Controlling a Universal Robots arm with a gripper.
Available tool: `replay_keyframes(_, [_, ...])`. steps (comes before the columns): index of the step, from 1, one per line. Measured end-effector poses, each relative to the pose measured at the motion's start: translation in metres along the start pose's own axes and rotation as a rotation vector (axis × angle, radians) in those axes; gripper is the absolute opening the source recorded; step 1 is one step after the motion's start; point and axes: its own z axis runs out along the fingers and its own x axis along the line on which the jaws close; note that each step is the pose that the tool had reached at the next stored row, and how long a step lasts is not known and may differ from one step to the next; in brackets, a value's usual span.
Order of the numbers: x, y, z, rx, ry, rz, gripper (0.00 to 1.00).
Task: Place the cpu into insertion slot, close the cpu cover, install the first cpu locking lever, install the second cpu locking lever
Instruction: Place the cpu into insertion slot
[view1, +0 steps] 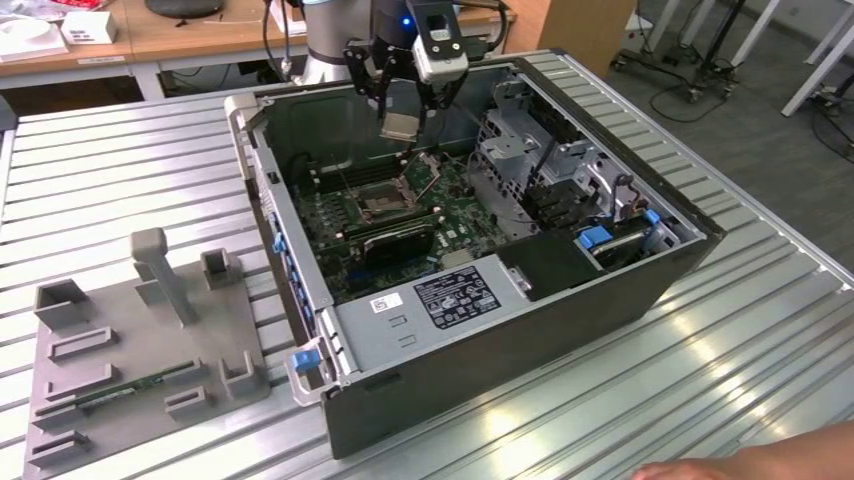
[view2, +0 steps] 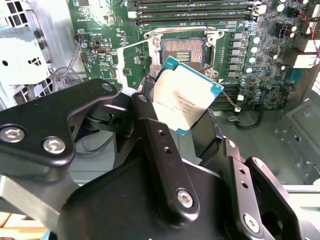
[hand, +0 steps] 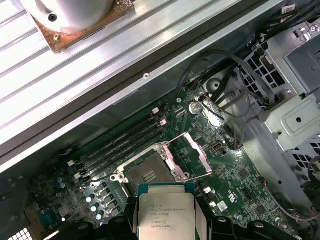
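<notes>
My gripper (view1: 403, 112) hangs over the open computer case, shut on the cpu (view1: 400, 127), a flat square chip with a silvery top. In the second wrist view the cpu (view2: 185, 95) sits tilted between the black fingers (view2: 150, 130), clear above the board. The insertion slot (view1: 383, 203) lies below it on the green board, uncovered, its contacts (view2: 182, 50) showing. The cpu cover (view1: 424, 172) stands swung up on the side of the slot toward the exterior view's right. In the first wrist view the cpu (hand: 165, 212) hovers just off the slot (hand: 147, 175) and the raised cover (hand: 187, 155).
The case (view1: 534, 290) lies on its side on a slatted metal table. A metal drive cage (view1: 534, 150) rises at the exterior view's right of the slot, and memory slots (hand: 120, 140) run beside it. A grey fixture tray (view1: 134, 350) lies outside. A person's arm (view1: 761, 465) reaches in at the table's front.
</notes>
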Motion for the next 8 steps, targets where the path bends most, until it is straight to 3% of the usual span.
replay_keyframes(8, [0.0, 0.0, 0.0, 0.0, -0.0003, 0.004, 0.54])
